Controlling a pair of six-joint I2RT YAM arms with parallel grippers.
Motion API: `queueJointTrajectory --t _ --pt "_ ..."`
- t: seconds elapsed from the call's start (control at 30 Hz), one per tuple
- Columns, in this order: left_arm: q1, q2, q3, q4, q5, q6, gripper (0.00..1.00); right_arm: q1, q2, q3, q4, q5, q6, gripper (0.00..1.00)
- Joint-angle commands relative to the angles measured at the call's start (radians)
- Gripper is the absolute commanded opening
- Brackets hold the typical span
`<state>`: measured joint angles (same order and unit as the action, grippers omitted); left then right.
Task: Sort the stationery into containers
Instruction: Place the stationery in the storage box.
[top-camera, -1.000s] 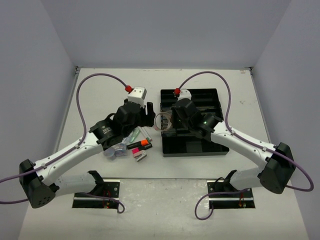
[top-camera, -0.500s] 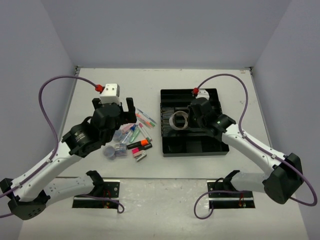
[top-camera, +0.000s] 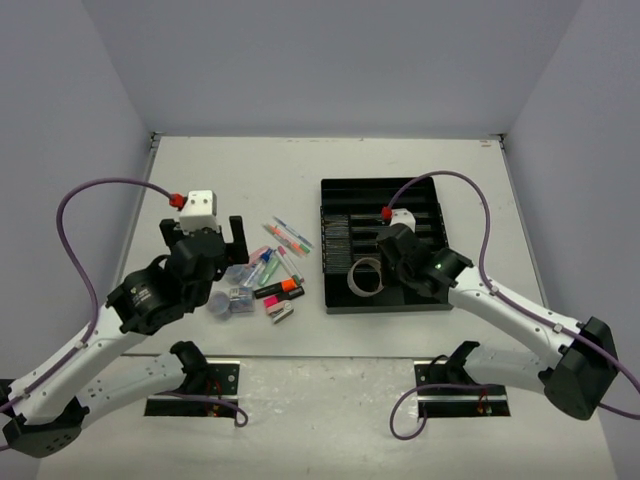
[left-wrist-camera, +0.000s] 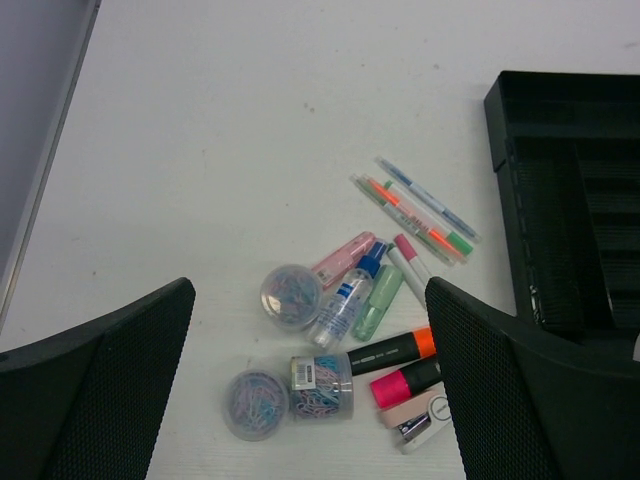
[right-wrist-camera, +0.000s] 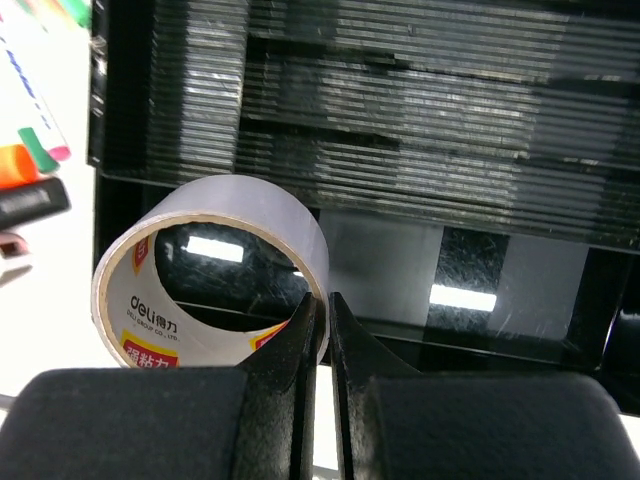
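While I watch from the near edge, the right fingers are clenched on the wall of the tan tape roll, one finger inside the ring and one outside. The roll is tilted, its open hole facing mostly upward, with a red and yellow label on its inner core. From above, it sits over the wide near section of the black organiser tray, toward the tray's 7 o'clock corner. I cannot tell whether it touches the tray floor.

The left fingers are released, spread wide and holding nothing. They hang over the white surface, just at 9 o'clock of the loose stationery and above it.

That stationery lies in a cluster at 9 o'clock of the tray, apart from it. The thin coloured pens lie side by side at the cluster's 1 o'clock end. The blue-capped bottle lies flat in the middle, between a pale pink highlighter and a green highlighter. Three clear tubs sit at the cluster's 8 o'clock side, two of them touching. At 5 o'clock, an orange-capped highlighter and a bright pink one lie parallel, with the small white block just beside them.
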<state>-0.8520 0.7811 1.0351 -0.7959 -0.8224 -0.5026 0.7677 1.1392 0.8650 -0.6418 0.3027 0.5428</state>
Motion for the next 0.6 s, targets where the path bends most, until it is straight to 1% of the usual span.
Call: queueJointTrajectory --t 0.0,0.17,0.33,0.57 --pt "0.000 0.012 -0.058 0.024 -0.012 -0.013 1.00 0.026 0.019 -0.013 0.008 0.031 0.033 0.00" --pt "-0.001 0.032 -0.054 0.025 -0.002 -0.012 1.00 0.041 0.060 -0.018 0.021 0.038 0.041 0.00" --pt "-0.001 0.003 -0.064 0.043 0.006 -0.004 1.00 0.052 0.084 -0.021 0.022 0.051 0.045 0.00" --pt "0.001 0.003 -0.068 0.044 0.009 -0.001 1.00 0.062 0.106 -0.025 0.022 0.035 0.040 0.00"
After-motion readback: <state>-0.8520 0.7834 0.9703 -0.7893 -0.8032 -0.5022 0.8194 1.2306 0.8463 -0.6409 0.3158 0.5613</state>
